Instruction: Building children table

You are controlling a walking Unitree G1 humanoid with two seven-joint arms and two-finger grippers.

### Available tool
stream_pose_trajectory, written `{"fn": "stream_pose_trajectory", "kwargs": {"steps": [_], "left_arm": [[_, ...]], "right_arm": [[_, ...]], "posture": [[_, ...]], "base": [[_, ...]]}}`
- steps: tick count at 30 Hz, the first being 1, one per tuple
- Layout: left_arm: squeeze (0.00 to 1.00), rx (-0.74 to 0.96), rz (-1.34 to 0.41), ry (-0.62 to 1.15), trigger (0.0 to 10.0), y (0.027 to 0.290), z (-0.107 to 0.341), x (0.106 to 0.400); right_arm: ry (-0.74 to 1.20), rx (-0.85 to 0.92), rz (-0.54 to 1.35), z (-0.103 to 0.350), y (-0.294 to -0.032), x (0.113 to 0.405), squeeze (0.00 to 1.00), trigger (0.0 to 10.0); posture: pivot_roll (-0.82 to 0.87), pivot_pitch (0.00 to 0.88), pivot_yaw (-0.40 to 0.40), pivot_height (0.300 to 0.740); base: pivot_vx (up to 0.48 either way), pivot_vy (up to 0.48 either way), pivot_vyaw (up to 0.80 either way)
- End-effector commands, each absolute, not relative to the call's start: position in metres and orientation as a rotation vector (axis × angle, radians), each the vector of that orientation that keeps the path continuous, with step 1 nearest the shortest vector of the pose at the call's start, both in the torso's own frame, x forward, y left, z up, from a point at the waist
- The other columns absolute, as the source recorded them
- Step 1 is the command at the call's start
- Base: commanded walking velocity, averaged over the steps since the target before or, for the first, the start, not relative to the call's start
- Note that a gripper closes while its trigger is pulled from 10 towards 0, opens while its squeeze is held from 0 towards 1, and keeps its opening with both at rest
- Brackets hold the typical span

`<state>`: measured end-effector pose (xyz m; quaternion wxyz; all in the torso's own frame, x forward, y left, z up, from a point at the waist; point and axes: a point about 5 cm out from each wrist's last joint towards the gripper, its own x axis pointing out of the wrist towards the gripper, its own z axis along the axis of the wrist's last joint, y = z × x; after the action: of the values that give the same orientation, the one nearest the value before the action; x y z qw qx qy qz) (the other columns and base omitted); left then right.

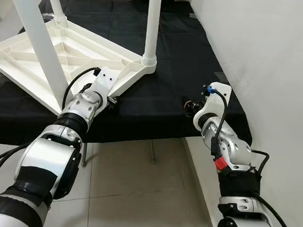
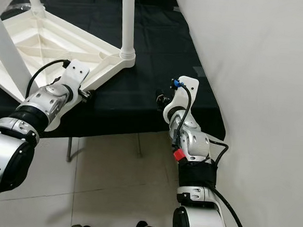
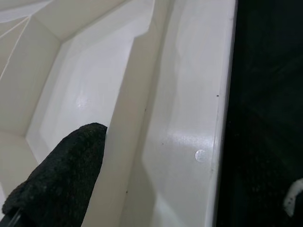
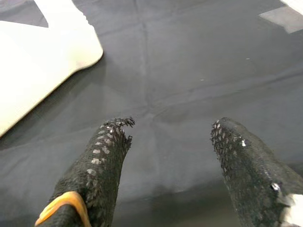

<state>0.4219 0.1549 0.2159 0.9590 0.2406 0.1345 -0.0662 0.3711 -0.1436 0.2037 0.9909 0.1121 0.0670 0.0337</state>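
Tabletop [image 1: 72, 51] lies upside down so legs [image 1: 153, 25] plug in; left gripper [image 1: 112, 99] braces its 5 o'clock edge, jaw state unclear, right gripper [image 4: 170, 137] released, idle at 3 o'clock.

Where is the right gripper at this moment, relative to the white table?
In the left eye view, the right gripper hovers open over the black cloth on the robot's right, apart from the upturned white table, close to the wall.
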Motion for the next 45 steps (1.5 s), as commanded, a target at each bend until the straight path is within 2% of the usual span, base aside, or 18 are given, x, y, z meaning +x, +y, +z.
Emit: {"fn": "stream_pose_trajectory", "kwargs": {"steps": [1, 4, 13, 19, 32, 33, 34, 35, 37, 45], "left_arm": [[0.0, 0.508, -0.157, 0.321, 10.0, 0.158, 0.208, 0.42], [0.0, 0.595, -0.123, 0.235, 10.0, 0.155, 0.234, 0.426], [0.0, 0.684, -0.125, 0.158, 10.0, 0.146, 0.251, 0.429], [0.0, 0.609, -0.182, 0.246, 10.0, 0.143, 0.226, 0.425], [0.0, 0.5, -0.233, 0.326, 10.0, 0.14, 0.205, 0.42], [0.0, 0.486, -0.24, 0.336, 4.6, 0.14, 0.203, 0.419], [0.0, 0.486, -0.24, 0.336, 4.6, 0.14, 0.203, 0.419], [0.0, 0.479, -0.245, 0.341, 0.0, 0.139, 0.202, 0.419], [0.0, 0.438, -0.243, 0.362, 0.0, 0.139, 0.198, 0.418], [0.0, 0.449, -0.239, 0.373, 0.0, 0.14, 0.196, 0.418]], "right_arm": [[0.163, 0.227, 0.072, 0.196, -0.143, 0.368, 0.0, 10.0], [0.187, 0.219, 0.066, 0.189, -0.143, 0.366, 0.0, 10.0], [0.201, 0.218, 0.067, 0.187, -0.142, 0.363, 0.0, 10.0], [0.174, 0.225, 0.058, 0.195, -0.142, 0.362, 0.0, 10.0], [0.15, 0.232, 0.059, 0.202, -0.141, 0.361, 0.0, 10.0], [0.148, 0.231, 0.059, 0.202, -0.14, 0.361, 0.0, 10.0], [0.148, 0.231, 0.059, 0.202, -0.14, 0.361, 0.0, 10.0], [0.147, 0.231, 0.058, 0.202, -0.14, 0.361, 0.0, 10.0], [0.149, 0.232, 0.059, 0.202, -0.14, 0.36, 0.0, 10.0], [0.138, 0.233, 0.051, 0.205, -0.142, 0.361, 0.0, 10.0]], "posture": [[0.01, 0.236, -0.006, 0.74], [0.02, 0.233, -0.007, 0.74], [0.02, 0.228, -0.004, 0.74], [0.02, 0.221, 0.0, 0.74], [0.01, 0.216, 0.002, 0.74], [0.01, 0.214, 0.003, 0.74], [0.01, 0.214, 0.003, 0.74], [0.01, 0.214, 0.003, 0.74], [0.01, 0.214, 0.003, 0.74], [0.01, 0.214, 0.006, 0.74]], "base": [[0.0, 0.0, 0.0], [0.0, 0.0, 0.0], [0.0, 0.0, 0.0], [0.0, 0.0, 0.0], [0.0, 0.0, 0.0], [0.0, 0.0, 0.0], [0.0, 0.0, 0.0], [0.0, 0.0, 0.0], [0.0, 0.0, 0.0], [0.0, 0.0, 0.0]]}}
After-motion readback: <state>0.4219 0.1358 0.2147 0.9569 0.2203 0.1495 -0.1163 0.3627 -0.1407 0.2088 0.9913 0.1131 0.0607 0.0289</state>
